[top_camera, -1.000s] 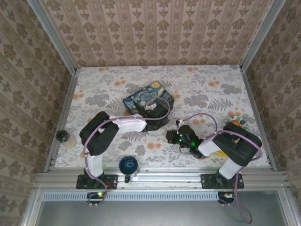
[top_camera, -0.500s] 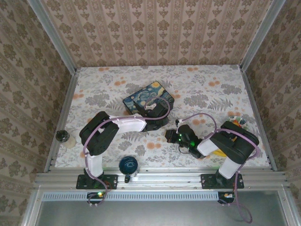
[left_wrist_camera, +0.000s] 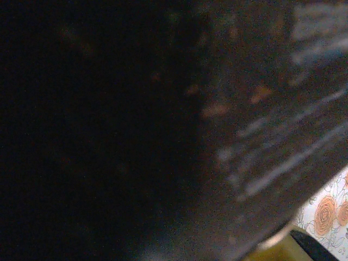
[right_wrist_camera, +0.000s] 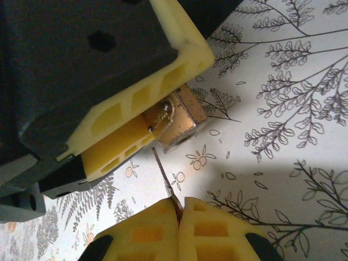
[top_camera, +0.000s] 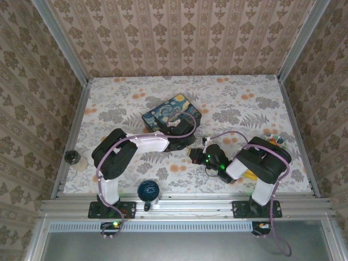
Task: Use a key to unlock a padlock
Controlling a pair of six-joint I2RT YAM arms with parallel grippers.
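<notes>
The top camera looks steeply down from above and behind the arm bases, far enough to take in the whole floral tablecloth [top_camera: 239, 103], the Starry Night tin [top_camera: 171, 113] near its middle. The right wrist camera hangs very close over the cloth just near-right of the tin — a patch the top view shares. The left wrist camera is pressed against a dark, streaked surface, blurred.

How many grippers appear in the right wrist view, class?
2. The right gripper sits at the bottom edge, shut on the key; the left gripper is at upper left, clamping the padlock.
</notes>
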